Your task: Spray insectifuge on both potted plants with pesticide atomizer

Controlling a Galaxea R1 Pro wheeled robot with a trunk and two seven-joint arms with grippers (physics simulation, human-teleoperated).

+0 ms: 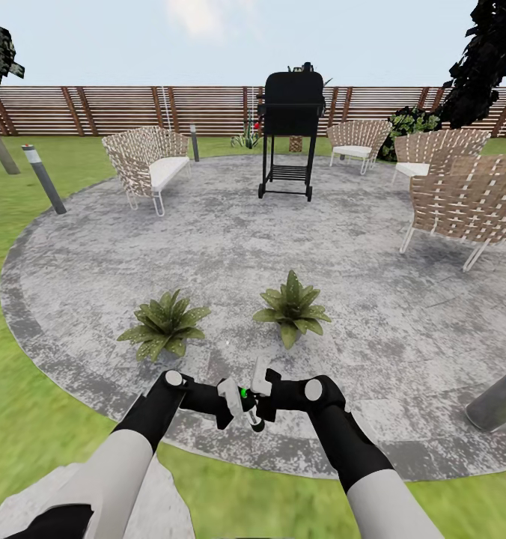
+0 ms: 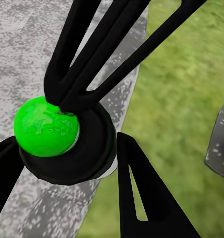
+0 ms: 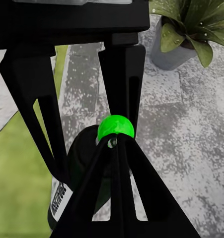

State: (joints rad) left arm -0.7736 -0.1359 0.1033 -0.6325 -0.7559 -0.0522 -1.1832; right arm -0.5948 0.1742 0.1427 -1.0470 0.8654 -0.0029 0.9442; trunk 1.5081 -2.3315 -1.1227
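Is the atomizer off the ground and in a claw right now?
Yes, it is lifted. The head view shows the pesticide atomizer between the left claw and right claw, above the patio. Which claw actually grips it: cannot tell.

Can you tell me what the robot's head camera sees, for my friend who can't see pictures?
Two robot arms meet low in the picture, both end effectors, left and right, at a small bottle with a green tip. Just beyond, two leafy potted plants stand on a round grey patio with wicker chairs, a black grill and a wooden fence.
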